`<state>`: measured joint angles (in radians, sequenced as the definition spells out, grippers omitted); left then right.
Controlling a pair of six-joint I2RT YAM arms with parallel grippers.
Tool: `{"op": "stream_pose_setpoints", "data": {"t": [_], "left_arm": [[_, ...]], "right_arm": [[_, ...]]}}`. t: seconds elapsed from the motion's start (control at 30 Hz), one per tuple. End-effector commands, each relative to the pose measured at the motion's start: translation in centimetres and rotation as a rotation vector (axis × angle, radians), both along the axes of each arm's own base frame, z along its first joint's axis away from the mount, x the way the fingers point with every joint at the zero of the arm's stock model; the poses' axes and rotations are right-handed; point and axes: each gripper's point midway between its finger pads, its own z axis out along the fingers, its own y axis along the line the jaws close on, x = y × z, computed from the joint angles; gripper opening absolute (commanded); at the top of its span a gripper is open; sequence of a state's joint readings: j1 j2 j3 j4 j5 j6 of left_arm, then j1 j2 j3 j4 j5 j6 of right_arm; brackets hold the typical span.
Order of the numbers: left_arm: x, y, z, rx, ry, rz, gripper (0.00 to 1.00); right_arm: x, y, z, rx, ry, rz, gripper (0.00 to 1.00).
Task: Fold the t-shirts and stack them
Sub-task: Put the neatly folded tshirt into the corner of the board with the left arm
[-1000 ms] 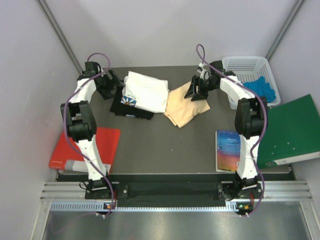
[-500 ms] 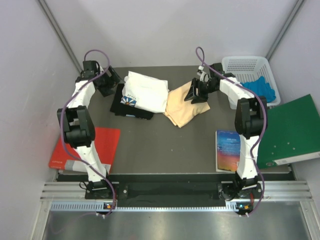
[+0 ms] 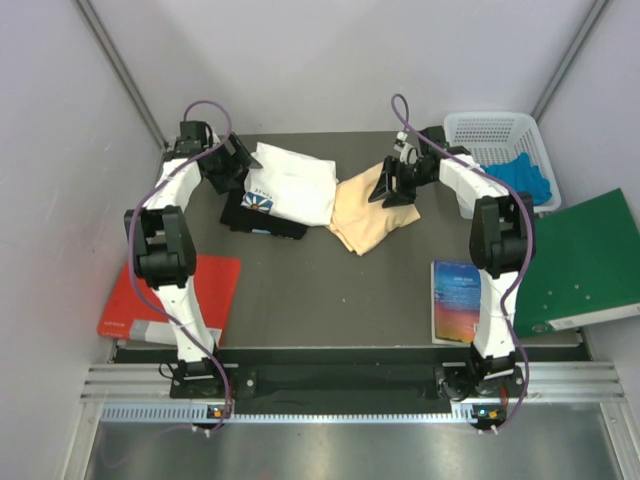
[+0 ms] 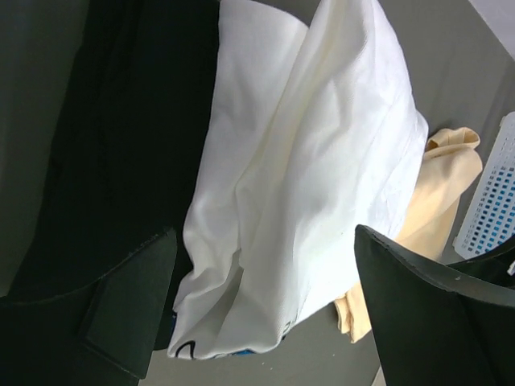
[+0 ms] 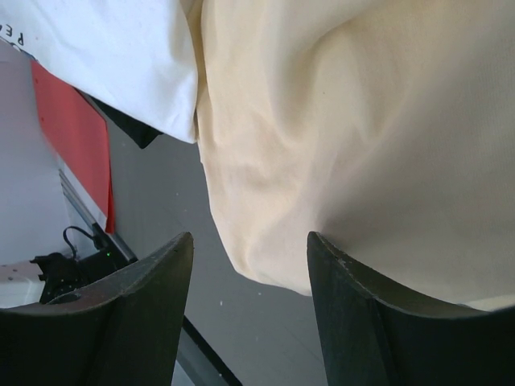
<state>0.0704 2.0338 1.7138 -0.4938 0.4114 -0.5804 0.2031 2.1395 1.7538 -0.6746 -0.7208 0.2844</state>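
Note:
A white t-shirt (image 3: pixel 292 184) with a small dark-blue print lies bunched at the back of the table, partly on a black folded item (image 3: pixel 262 215). A pale peach-yellow t-shirt (image 3: pixel 368 213) lies crumpled to its right, touching it. My left gripper (image 3: pixel 238 163) is open at the white shirt's left edge; in the left wrist view (image 4: pixel 261 310) the white shirt (image 4: pixel 314 161) lies between its spread fingers. My right gripper (image 3: pixel 392 186) is open over the peach shirt's right part; in the right wrist view (image 5: pixel 249 265) the peach cloth (image 5: pixel 354 137) fills the space ahead of the fingers.
A white basket (image 3: pixel 500 150) with a blue cloth stands at the back right. A green folder (image 3: pixel 580 260) lies at the right, a colourful book (image 3: pixel 457 300) at the front right, a red folder (image 3: pixel 170 300) at the front left.
My left gripper has moved slightly right, at the white shirt's left edge. The right arm and both shirts have not moved.

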Motion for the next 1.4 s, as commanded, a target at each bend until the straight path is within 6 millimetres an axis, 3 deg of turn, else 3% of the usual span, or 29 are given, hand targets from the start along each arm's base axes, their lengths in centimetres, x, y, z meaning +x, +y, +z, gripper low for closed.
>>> {"op": "stream_pose_setpoints", "data": {"t": [0.0,0.33,0.43,0.47,0.63,0.67,0.7,0.8,1.0,1.2,1.37], "left_arm": [[1.3,-1.3,1.4,-0.003,-0.042,-0.048,0.95],[1.5,-1.5,-1.7,0.079,0.022,-0.069,0.9],[1.5,-1.7,-2.2,0.083,0.032,-0.092,0.74],[1.5,-1.8,-2.3,0.084,0.033,-0.098,0.61],[1.8,-2.0,-2.7,0.088,0.038,-0.128,0.2],[2.1,-2.3,-2.0,0.076,0.02,-0.141,0.13],[2.2,-2.4,-1.8,0.069,0.016,-0.146,0.0],[2.7,-3.5,0.2,0.034,-0.037,-0.186,0.0],[3.6,-5.7,6.6,-0.07,-0.209,-0.246,0.0],[3.8,-5.7,12.4,-0.091,-0.326,-0.22,0.0],[3.7,-4.1,14.2,-0.108,-0.361,-0.17,0.0]], "right_arm": [[-0.3,1.0,0.6,0.016,-0.025,0.032,0.59],[-0.2,1.0,0.9,0.021,-0.029,0.024,0.59],[-0.2,0.9,0.9,0.021,-0.031,0.021,0.6],[-0.1,1.0,0.9,0.022,-0.028,0.017,0.6],[0.0,1.2,1.2,0.03,-0.031,0.011,0.6],[0.1,1.2,1.4,0.032,-0.038,0.007,0.6],[0.2,1.2,1.4,0.032,-0.036,0.006,0.6],[0.2,1.1,1.4,0.031,-0.037,0.002,0.6],[-0.4,1.5,0.7,0.035,-0.02,-0.004,0.6],[-0.9,2.1,0.3,0.035,-0.013,0.005,0.6],[-1.1,2.4,0.2,0.036,-0.01,0.01,0.6]]}}
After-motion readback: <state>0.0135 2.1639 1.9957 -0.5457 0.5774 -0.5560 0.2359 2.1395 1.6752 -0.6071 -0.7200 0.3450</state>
